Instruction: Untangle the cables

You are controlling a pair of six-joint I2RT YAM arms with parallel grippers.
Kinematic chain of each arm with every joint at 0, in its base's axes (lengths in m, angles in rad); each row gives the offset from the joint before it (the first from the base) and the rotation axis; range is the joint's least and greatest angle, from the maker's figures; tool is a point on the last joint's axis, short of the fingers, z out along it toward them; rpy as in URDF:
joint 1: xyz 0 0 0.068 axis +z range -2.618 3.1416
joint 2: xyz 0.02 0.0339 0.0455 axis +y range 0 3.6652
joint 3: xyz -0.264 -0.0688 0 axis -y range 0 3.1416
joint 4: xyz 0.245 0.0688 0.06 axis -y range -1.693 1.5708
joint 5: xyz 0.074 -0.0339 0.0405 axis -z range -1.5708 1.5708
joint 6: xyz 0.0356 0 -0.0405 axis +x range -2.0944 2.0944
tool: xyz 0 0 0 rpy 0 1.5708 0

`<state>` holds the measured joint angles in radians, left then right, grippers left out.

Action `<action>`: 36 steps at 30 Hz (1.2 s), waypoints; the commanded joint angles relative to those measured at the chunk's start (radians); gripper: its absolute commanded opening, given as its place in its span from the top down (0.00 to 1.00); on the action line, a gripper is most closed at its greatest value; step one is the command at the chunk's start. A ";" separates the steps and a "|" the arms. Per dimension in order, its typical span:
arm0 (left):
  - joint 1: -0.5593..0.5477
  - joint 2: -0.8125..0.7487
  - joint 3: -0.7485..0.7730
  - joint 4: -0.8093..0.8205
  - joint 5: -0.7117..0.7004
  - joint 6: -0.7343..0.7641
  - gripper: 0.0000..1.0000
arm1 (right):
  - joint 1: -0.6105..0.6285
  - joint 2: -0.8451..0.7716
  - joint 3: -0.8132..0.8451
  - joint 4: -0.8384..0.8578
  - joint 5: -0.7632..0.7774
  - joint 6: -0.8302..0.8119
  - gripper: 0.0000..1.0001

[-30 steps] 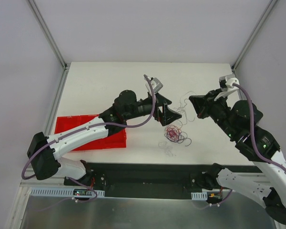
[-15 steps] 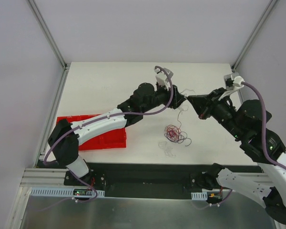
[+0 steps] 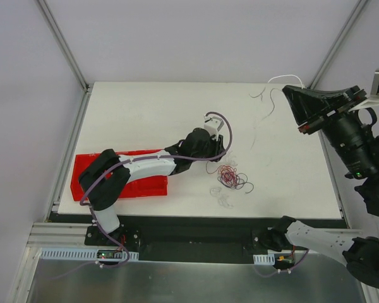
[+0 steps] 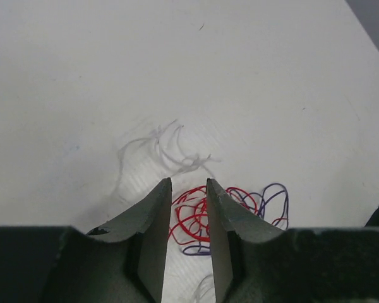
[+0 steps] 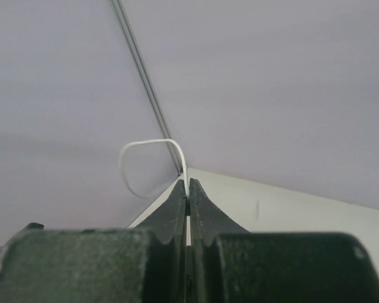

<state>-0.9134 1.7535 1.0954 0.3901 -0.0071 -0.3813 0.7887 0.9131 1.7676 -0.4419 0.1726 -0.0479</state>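
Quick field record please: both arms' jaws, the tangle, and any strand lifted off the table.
left gripper: low over the table, jaws narrowly apart above the tangle; no strand visibly pinched
right gripper: raised at the far right, jaws shut on the white cable
white cable: loops out past the right jaws, thin tail hangs toward the table
tangle: red and purple loops lying on the table
whitish strands: loose beside the tangle
red tray: left of the tangle, partly under the left arm
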 commanded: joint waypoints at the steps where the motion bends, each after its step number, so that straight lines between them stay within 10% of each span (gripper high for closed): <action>1: 0.022 -0.061 -0.041 0.039 0.006 -0.013 0.73 | -0.002 0.053 0.087 0.051 0.042 -0.082 1.00; 17: 0.034 -0.543 -0.127 -0.198 0.188 0.165 0.21 | 0.000 0.009 -0.244 0.095 -0.142 -0.122 1.00; 36: 0.042 -1.394 -0.102 -0.813 0.013 0.308 0.04 | 0.132 0.406 -0.243 0.549 -0.374 0.124 0.99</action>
<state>-0.8818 0.3973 0.9108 -0.2420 0.1249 -0.0967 0.8680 1.2476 1.4555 -0.0727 -0.1879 0.0074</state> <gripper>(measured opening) 0.956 0.012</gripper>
